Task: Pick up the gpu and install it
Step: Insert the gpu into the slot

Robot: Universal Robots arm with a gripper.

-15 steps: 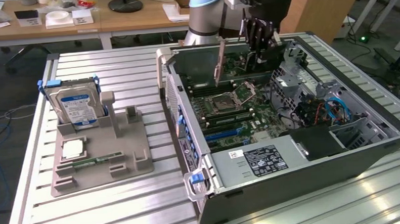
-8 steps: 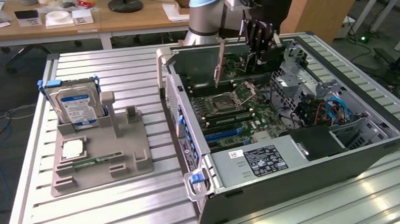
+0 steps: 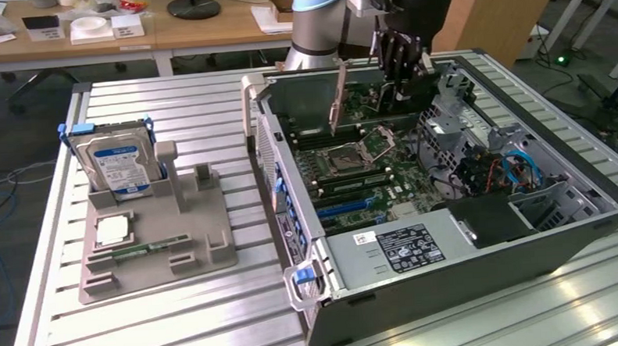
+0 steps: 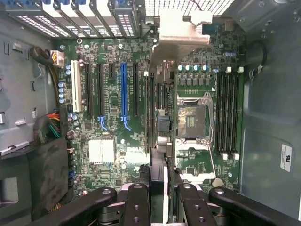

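In the upper middle of the exterior view, the gripper (image 3: 397,83) reaches down into the open computer case (image 3: 562,232), its fingers (image 3: 387,56) pinched on the top edge of the gpu (image 3: 337,101). The wrist view looks straight down between the two finger pads (image 4: 136,202), which clamp the gpu (image 4: 151,117) from both faces, so the card shows there as a thin edge running away from the gripper (image 4: 160,190).

The card hangs upright, board edge down, with its silvery bracket (image 4: 181,35) at the far end, toward the slotted rear wall of the case. Its long axis runs parallel to the expansion slots on the motherboard (image 4: 113,160).

What matters is the sideways offset. The card's edge lies between the row of slots and the CPU socket (image 4: 192,117), on the socket side of the blue slot (image 4: 123,89) and apart from it. It seems to hang clear of the board, though the height is hard to judge.

At the exterior view's left, well apart, a hard drive (image 3: 121,165) stands in a grey fixture (image 3: 187,241).
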